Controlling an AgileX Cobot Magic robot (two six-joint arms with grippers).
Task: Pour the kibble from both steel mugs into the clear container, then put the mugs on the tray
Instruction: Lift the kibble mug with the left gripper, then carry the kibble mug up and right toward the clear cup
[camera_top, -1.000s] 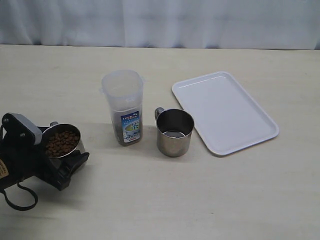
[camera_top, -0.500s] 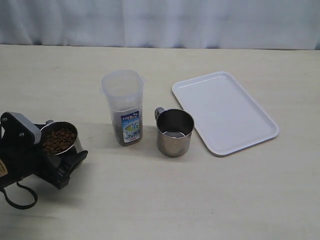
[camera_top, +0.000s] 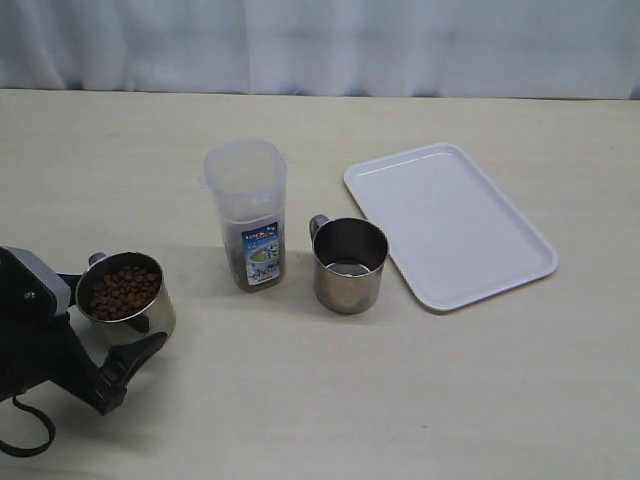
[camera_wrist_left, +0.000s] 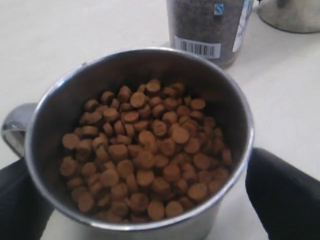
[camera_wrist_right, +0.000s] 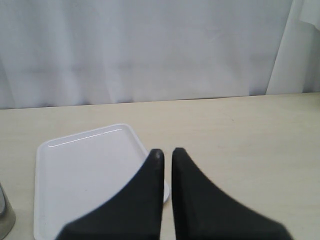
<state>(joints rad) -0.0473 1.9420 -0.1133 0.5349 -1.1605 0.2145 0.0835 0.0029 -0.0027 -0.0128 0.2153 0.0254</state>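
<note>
The pale table (camera_top: 320, 400) is carrying everything, and the white tray (camera_top: 450, 225) is lying flat on its right part. At the lower left of the exterior view, the left gripper (camera_wrist_left: 137, 165) is reaching in with its black fingers (camera_wrist_left: 280, 195) spread wide. One finger is sitting on each side of the full steel mug (camera_top: 150, 318), right against its wall. I cannot tell whether they are clamping the mug or merely flanking it. The right gripper (camera_wrist_right: 165, 152) is showing only in the right wrist view. There it is hanging over the table by a corner of the tray, clenched to a thin slit and holding nothing. The clear container (camera_top: 247, 185) is standing upright between the two mugs, left of the tray. Its lower part is showing dark with pellets around the blue-and-white label (camera_top: 262, 250). The left wrist view alone is showing a barcode (camera_wrist_left: 197, 47) on its side. The second steel mug (camera_top: 350, 265) is standing just right of the container and near the tray's edge, touching neither, its inside showing bare steel. The full steel mug is standing upright on the table, apart from the container. The kibble (camera_wrist_left: 145, 155) is lying heaped inside it, below the rim.
</note>
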